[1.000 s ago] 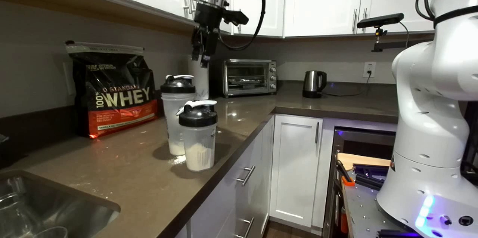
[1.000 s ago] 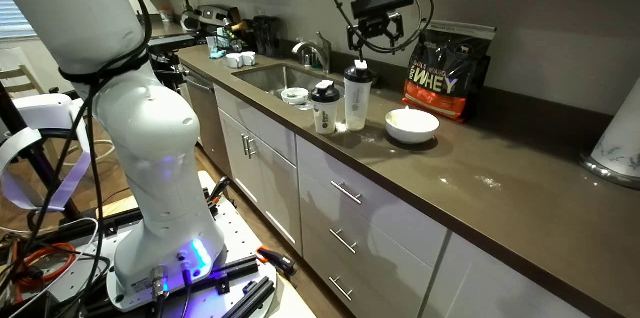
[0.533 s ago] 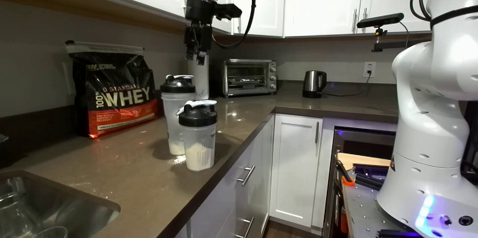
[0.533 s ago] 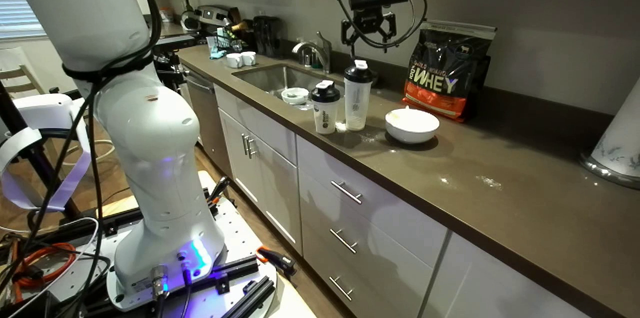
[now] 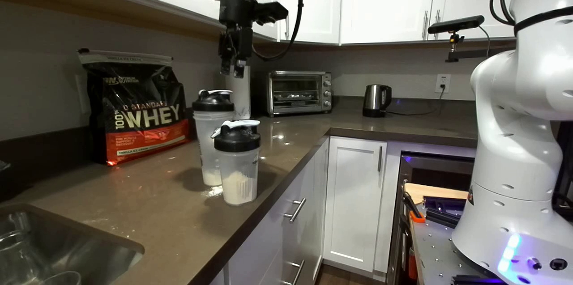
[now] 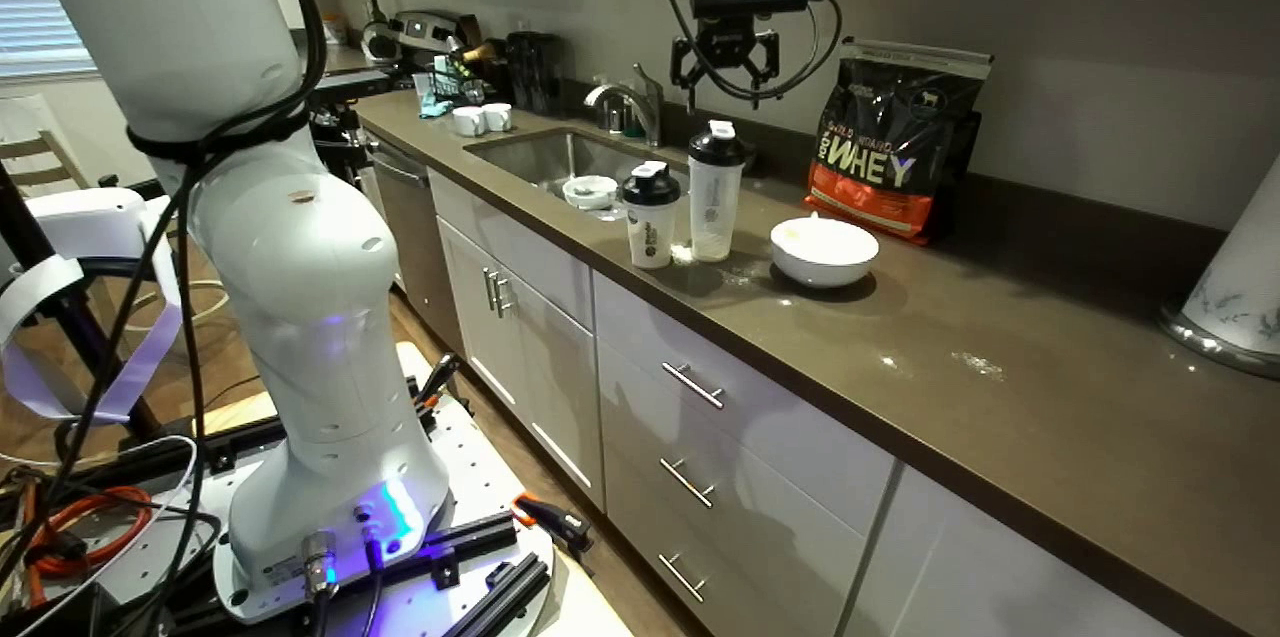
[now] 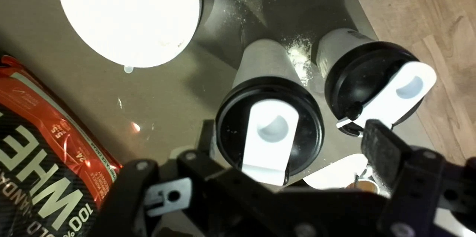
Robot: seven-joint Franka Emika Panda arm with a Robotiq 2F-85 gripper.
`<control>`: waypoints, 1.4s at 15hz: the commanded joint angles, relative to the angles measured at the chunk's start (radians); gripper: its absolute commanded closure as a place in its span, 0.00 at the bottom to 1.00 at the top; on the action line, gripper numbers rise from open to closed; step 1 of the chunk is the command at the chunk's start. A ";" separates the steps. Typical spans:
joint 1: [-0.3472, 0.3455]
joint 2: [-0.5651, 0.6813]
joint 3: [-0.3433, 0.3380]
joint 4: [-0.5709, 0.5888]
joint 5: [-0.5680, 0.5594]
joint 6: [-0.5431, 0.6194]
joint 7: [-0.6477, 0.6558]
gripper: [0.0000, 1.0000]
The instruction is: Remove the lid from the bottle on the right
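The black two-fingered gripper (image 7: 292, 134) hung above the brown countertop (image 6: 1000, 447), its fingers (image 7: 383, 151) spread wide apart and holding nothing. Below it stood a tall translucent plastic shaker bottle (image 5: 210, 142); the round black lid (image 6: 717, 153) on it showed between the fingers in the wrist view, with a gap above it in both exterior views. Just beside it, nearer the countertop's edge, stood a shorter translucent plastic shaker bottle (image 5: 238, 163) with a matching black lid (image 5: 237, 141). I could not tell which bottle the task meant (the shorter one was on the right in the wrist view, the tall one (image 6: 713, 212) in an exterior view), but both stood upright, lids on, each lid carrying a white plastic flap (image 7: 273, 140). Pale powder (image 5: 239, 189) filled the lower part of the shorter bottle, and a patch of white powder (image 7: 299, 58) lay between the bases. A round white bowl (image 6: 825, 271) sat near the tall bottle, and a black and orange-red whey bag (image 5: 138, 115) stood by the grey wall (image 6: 1110, 77).
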 commanded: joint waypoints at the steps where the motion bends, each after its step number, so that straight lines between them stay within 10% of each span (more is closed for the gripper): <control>1: -0.021 0.019 0.032 0.010 0.016 0.003 -0.024 0.00; 9: -0.025 0.041 0.053 0.012 0.006 0.011 -0.026 0.21; 17: -0.037 0.072 0.053 0.024 -0.001 0.017 -0.028 0.09; 21: -0.042 0.085 0.055 0.031 0.002 0.017 -0.031 0.32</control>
